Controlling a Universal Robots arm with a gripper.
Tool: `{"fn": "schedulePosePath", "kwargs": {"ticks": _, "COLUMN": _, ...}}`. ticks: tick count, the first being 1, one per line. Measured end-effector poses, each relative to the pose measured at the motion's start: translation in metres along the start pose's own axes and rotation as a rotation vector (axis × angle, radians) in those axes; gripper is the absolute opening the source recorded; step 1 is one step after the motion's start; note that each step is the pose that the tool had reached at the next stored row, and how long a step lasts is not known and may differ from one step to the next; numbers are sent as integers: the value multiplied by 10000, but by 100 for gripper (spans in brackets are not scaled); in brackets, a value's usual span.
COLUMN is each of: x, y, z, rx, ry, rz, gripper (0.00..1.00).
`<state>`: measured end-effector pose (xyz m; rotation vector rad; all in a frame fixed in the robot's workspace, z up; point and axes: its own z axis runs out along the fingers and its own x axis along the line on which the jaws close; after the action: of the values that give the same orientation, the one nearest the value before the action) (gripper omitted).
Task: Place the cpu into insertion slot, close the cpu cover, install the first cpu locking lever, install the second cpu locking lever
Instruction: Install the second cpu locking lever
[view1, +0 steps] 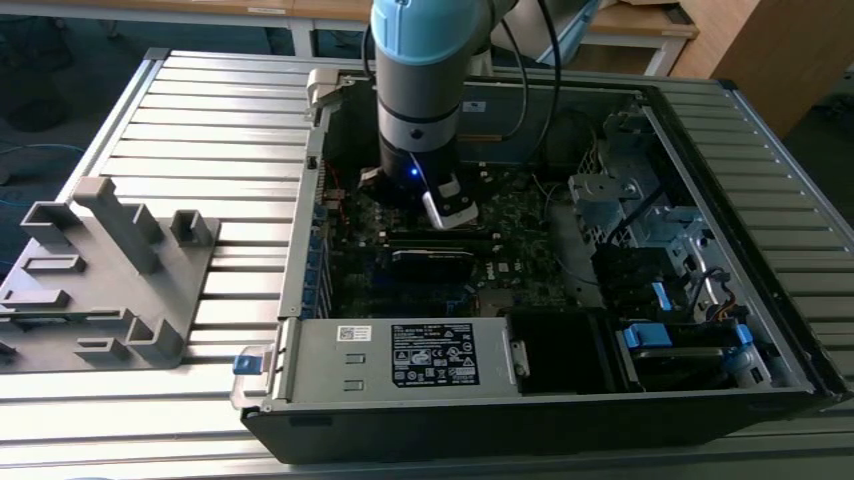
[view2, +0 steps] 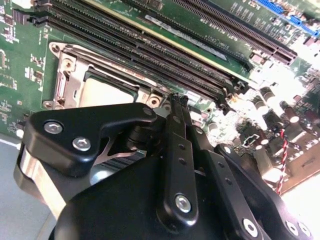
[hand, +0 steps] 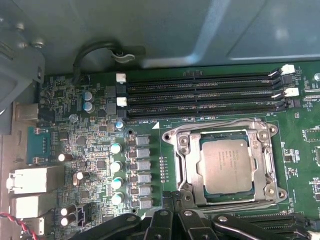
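The cpu (hand: 226, 165) lies flat in the insertion slot (hand: 280, 192) on the green motherboard, dull grey top up; it also shows as the cpu (view2: 102, 92). The silvery cpu cover (hand: 186, 162) lies down around it as a frame. A thin metal lever (hand: 215, 125) runs along the socket edge beside the memory slots. My gripper (hand: 176, 199) is shut with nothing between its fingers. Its tips hover just off the socket's corner, and the black fingers (view2: 176, 107) press together. In the exterior view the gripper (view1: 454, 215) reaches down into the open computer case.
Long black memory slots (hand: 200, 95) run beside the socket. Capacitors (hand: 116, 165) and rear ports (hand: 30, 180) stand on its other side. The power supply (view1: 400, 355) and drive bays (view1: 667, 300) crowd the case. A grey fixture (view1: 107, 270) sits on the slatted table at the exterior view's left.
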<state>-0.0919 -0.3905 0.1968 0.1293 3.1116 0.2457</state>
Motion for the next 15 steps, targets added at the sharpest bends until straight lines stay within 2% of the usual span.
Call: {"fn": "schedulePosePath", "kwargs": {"ticks": 15, "x": 26, "y": -27, "z": 25, "rx": 1, "ry": 1, "rz": -1, "gripper": 10}}
